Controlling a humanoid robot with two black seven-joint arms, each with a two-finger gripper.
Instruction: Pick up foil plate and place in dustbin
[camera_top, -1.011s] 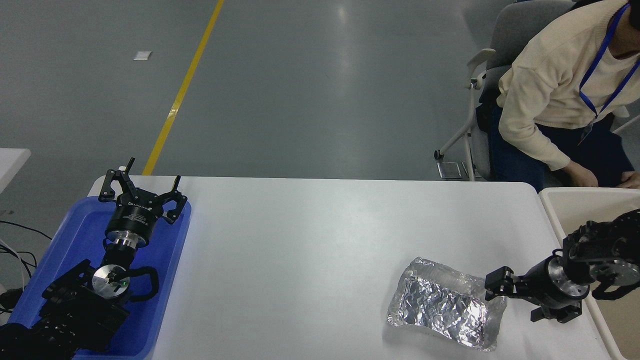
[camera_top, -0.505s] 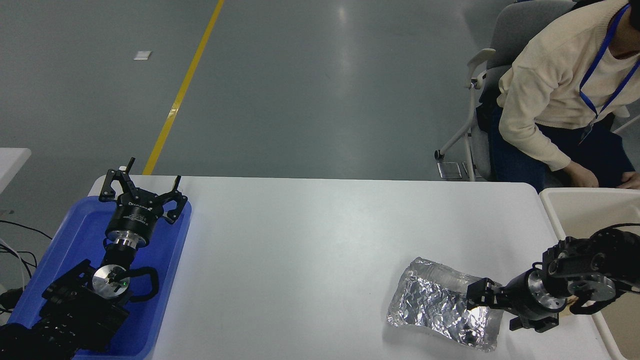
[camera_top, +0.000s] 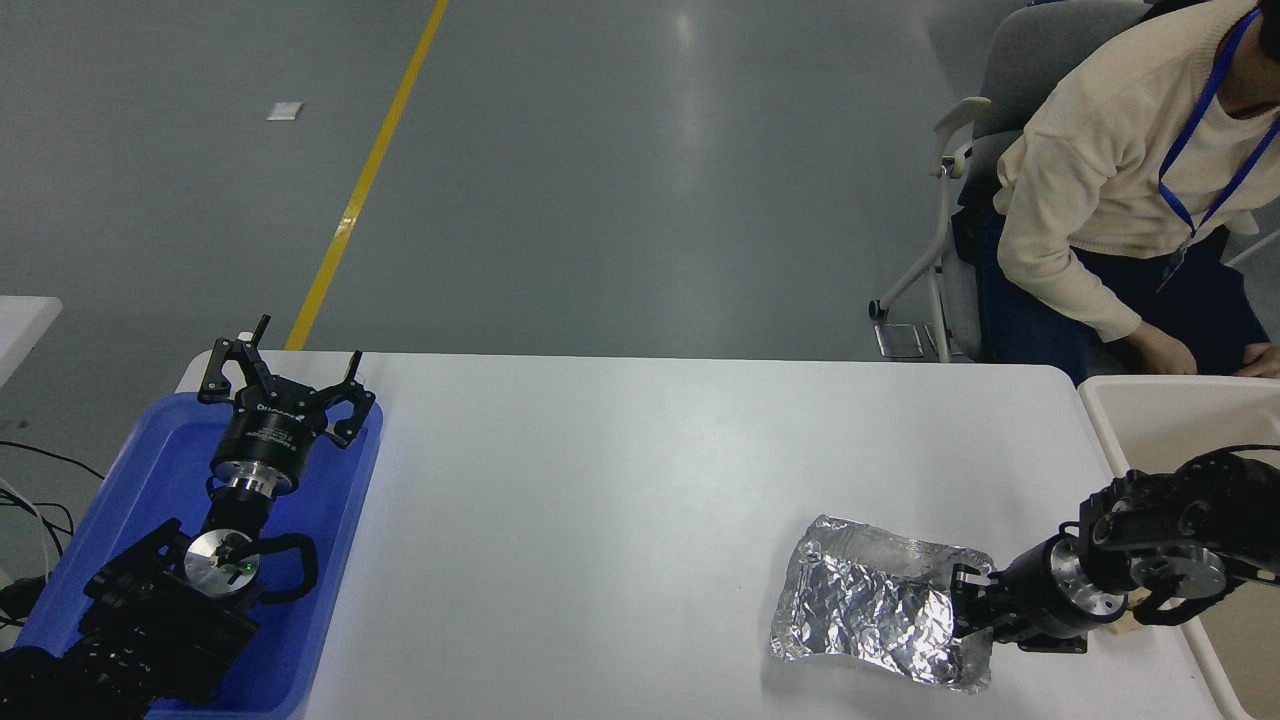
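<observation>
Foil plate (camera_top: 880, 610) lies at lower right of the frame, our right gripper (camera_top: 968, 610) pinched on its right rim. We should lift slowly, keeping the thin rim from tearing, then swing right over the dustbin (camera_top: 1110, 445). Left gripper (camera_top: 280, 375) parked, fingers spread

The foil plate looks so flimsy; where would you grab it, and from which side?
Take the foil plate by its raised rim on the short right edge, coming in low from the right. That edge faces the right end effector, already at it, and the dustbin. The crinkled floor lies flat, offering nothing to pinch.
</observation>
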